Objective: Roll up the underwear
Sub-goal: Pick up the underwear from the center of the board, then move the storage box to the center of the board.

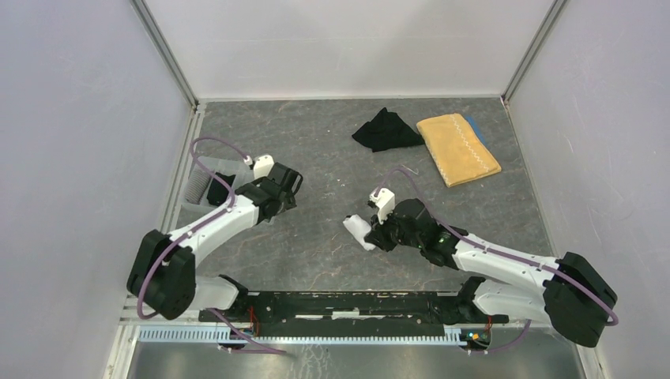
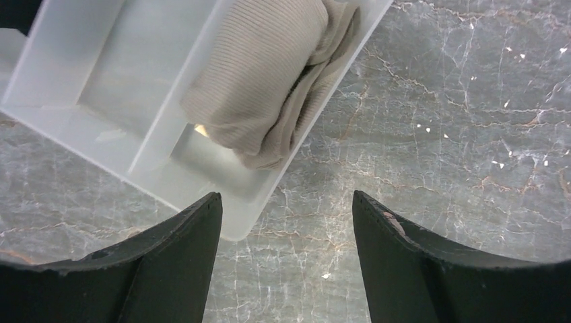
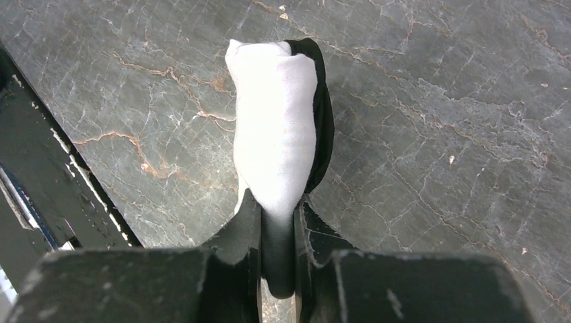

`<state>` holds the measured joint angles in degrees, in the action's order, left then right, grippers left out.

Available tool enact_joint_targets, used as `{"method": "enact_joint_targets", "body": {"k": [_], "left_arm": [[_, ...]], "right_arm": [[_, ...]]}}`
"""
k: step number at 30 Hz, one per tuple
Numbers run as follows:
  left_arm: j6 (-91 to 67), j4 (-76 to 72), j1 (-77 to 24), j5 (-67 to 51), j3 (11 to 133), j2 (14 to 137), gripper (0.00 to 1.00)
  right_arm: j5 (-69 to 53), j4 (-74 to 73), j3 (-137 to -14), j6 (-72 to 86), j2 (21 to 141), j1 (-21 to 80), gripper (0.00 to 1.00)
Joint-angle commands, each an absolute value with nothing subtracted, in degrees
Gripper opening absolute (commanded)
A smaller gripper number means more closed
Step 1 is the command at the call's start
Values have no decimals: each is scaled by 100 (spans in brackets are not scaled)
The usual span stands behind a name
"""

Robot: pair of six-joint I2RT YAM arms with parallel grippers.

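A rolled white underwear (image 3: 273,128) with a black band along one side is clamped between the fingers of my right gripper (image 3: 277,210), just above the table; from above it shows at mid-table (image 1: 358,230), with the right gripper (image 1: 373,235) to the right of it. A rolled beige underwear (image 2: 259,81) lies in an end compartment of the clear tray (image 2: 50,114). My left gripper (image 2: 286,208) hangs open above that tray corner with nothing between its fingers. In the top view the left gripper (image 1: 286,185) is beside the tray (image 1: 199,167). A loose black underwear (image 1: 386,130) lies crumpled at the back.
The tray also holds a grey striped roll (image 1: 195,188) and a black roll (image 1: 220,190). A mustard-yellow towel (image 1: 458,148) lies at the back right beside the black garment. White walls close off the table's left, right and far sides.
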<state>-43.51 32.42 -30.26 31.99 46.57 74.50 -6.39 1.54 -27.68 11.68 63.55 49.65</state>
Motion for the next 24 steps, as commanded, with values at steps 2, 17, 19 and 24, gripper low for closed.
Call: {"method": "enact_joint_targets", "body": {"k": [2, 17, 19, 24], "left_arm": [[-3875, 2643, -2992, 2859, 4820, 7859, 77], [-4139, 1859, -3547, 1720, 5583, 9081, 73], [-4310, 1860, -3852, 1630, 6004, 9397, 73], [-4555, 1881, -4595, 1507, 7141, 10246, 72]], "right_arm": [[-451, 104, -2786, 1055, 6019, 4949, 0], [1078, -477, -2371, 1754, 4390, 4941, 0], [1497, -568, -2217, 2002, 4103, 4948, 0], [2447, -1102, -2055, 2559, 3517, 4945, 0]]}}
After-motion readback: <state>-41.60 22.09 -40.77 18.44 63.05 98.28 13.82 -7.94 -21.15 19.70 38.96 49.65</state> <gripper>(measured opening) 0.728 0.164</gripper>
